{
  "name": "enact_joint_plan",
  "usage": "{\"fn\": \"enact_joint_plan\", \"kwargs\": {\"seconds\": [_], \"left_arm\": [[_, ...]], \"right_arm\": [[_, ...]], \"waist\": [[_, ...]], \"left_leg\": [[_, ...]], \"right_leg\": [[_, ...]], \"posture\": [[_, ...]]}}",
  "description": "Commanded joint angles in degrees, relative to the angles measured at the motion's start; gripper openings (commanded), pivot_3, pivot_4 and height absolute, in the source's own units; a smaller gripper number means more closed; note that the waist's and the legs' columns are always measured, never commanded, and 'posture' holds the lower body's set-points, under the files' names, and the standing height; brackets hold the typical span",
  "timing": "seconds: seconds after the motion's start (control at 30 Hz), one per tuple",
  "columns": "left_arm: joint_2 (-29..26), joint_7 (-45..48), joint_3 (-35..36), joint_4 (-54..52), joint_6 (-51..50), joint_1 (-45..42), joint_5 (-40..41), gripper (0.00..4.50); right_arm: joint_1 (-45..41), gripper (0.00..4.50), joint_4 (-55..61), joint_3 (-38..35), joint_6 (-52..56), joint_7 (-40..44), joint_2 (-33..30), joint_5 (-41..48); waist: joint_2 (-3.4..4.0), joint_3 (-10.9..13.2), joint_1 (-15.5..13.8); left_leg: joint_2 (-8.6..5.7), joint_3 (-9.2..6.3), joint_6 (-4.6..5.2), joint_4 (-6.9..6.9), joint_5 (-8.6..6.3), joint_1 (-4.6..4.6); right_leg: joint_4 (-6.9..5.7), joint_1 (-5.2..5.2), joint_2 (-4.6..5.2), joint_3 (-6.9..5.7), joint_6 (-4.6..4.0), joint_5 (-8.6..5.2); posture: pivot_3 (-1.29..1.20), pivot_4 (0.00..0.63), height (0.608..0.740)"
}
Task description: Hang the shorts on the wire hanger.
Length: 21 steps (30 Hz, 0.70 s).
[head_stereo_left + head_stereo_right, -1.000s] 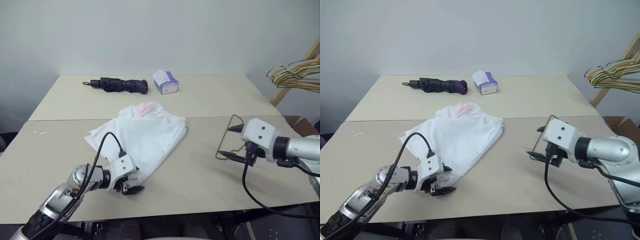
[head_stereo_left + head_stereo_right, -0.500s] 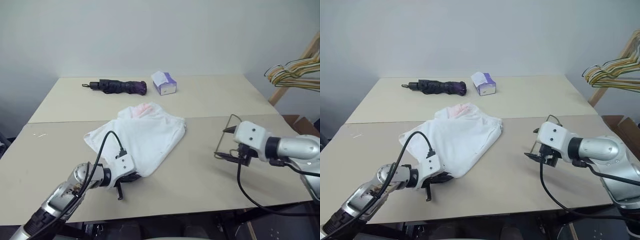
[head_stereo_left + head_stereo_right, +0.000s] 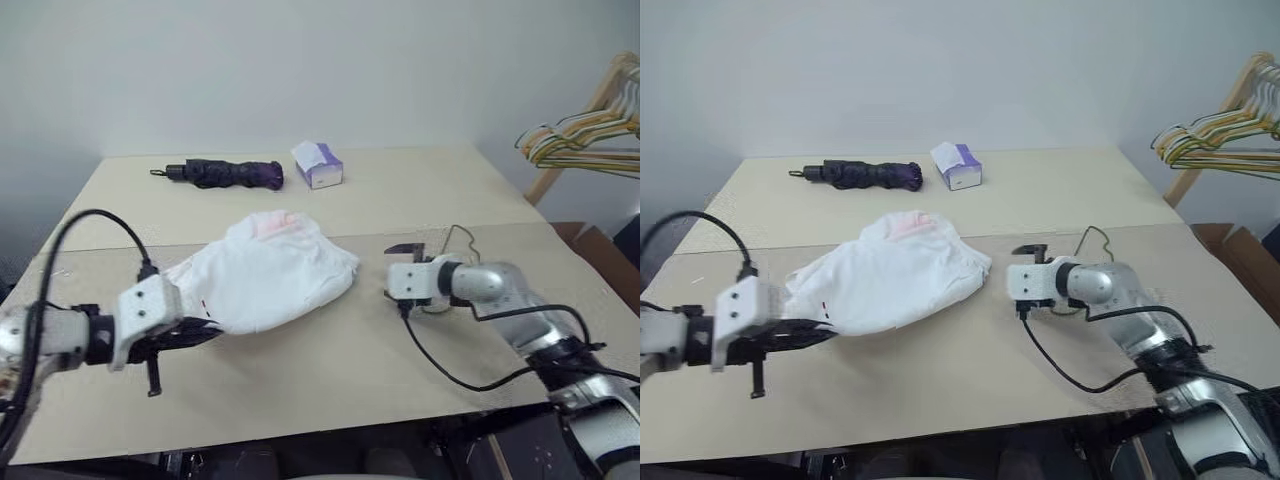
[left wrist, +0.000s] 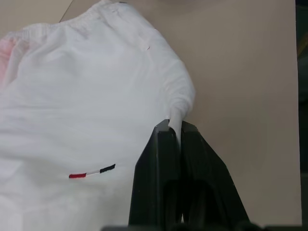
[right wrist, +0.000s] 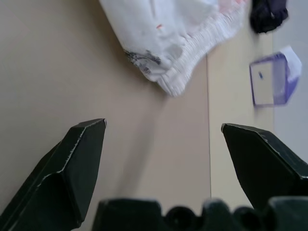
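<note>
**Left pincer clamped on the shorts' edge; right pincer spread wide over bare table**

You have the table (image 3: 330,370) as the largest item, two beige tops butted along a seam; the shorts (image 3: 265,280) lie near its middle, bunched into a rounded white heap with the pink patch toward the far side and the small red-and-dark mark toward the near-left hem.

Your left arm reaches in from the left edge, forearm roughly level, wrist housing white, a black cable looping above it; the left gripper (image 4: 175,132) points toward the cloth, its two black fingers pressed together on a fold of the shorts' edge; the pinched corner is drawn toward the arm and the cloth stretches from it back to the heap.

Your right arm comes in from the near right, elbow bent, forearm running leftward across the table; the right gripper (image 5: 163,139) is aimed at the waistband side of the shorts, jaws spread wide with nothing between them, apart from the cloth.

The wire hanger (image 3: 452,238) lies on the table just behind the right wrist, partly hidden by it; only thin loops of it show.

At the far side you have a folded dark umbrella (image 3: 225,173) and, just to its right, a white-and-purple tissue box (image 3: 318,164); a bunch of coloured hangers (image 3: 580,145) hangs beyond the right edge.
</note>
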State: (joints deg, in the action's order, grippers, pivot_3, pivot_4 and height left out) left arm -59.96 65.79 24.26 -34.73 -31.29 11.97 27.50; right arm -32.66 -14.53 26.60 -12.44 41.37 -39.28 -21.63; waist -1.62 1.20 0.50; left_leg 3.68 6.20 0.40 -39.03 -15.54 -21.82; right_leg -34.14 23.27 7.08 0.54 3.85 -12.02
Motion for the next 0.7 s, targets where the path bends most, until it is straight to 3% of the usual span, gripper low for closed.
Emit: {"fn": "enact_joint_plan", "kwargs": {"seconds": [0.03, 0.27, 0.33, 0.4, 0.7], "left_arm": [[-1.0, 0.5, 5.8, -2.5, -1.4, 1.1, 1.4, 0.02], [-0.3, -0.2, 10.1, -5.7, -3.6, 3.6, 2.7, 0.02], [-0.1, -0.2, 10.7, -6.1, -3.7, 4.4, 2.8, 0.0], [0.1, -0.1, 11.1, -6.2, -4.0, 4.9, 2.9, 0.0], [0.4, -0.4, 9.1, -3.0, -1.5, 5.8, 0.1, 0.0]], "right_arm": [[-4.0, 4.5, -7.5, 1.4, -8.5, -4.1, 3.1, -3.2], [-9.9, 4.5, -21.7, 2.8, -16.7, -11.7, 10.2, -7.3], [-11.4, 4.12, -25.0, 3.1, -18.2, -12.3, 11.3, -7.9], [-12.6, 3.57, -28.0, 3.2, -19.9, -13.1, 12.3, -8.2], [-15.2, 0.25, -34.4, 3.9, -21.6, -15.6, 13.5, -11.1]], "waist": [[0.01, 0.0, -0.3], [0.02, 0.0, -0.9], [0.03, 0.0, -1.1], [0.03, 0.0, -1.2], [0.05, 0.0, -1.2]], "left_leg": [[0.0, 0.0, -0.01, 0.0, 0.01, -0.01], [0.01, 0.0, -0.11, 0.05, 0.06, 0.06], [0.01, 0.0, -0.13, 0.1, 0.07, 0.07], [0.01, 0.0, -0.18, 0.13, 0.1, 0.08], [0.02, -0.01, -0.31, 0.19, 0.18, 0.1]], "right_leg": [[0.0, 0.0, 0.0, 0.0, 0.0, 0.0], [-0.04, -0.02, 0.0, 0.0, -0.02, 0.01], [-0.04, -0.01, -0.01, 0.0, -0.02, 0.01], [-0.04, -0.01, -0.02, 0.0, -0.03, 0.01], [-0.04, 0.0, -0.03, -0.01, -0.05, 0.0]], "posture": [[0.15, 0.0, 0.74], [0.19, 0.0, 0.74], [0.19, 0.0, 0.74], [0.19, 0.0, 0.74], [0.18, 0.0, 0.74]]}}
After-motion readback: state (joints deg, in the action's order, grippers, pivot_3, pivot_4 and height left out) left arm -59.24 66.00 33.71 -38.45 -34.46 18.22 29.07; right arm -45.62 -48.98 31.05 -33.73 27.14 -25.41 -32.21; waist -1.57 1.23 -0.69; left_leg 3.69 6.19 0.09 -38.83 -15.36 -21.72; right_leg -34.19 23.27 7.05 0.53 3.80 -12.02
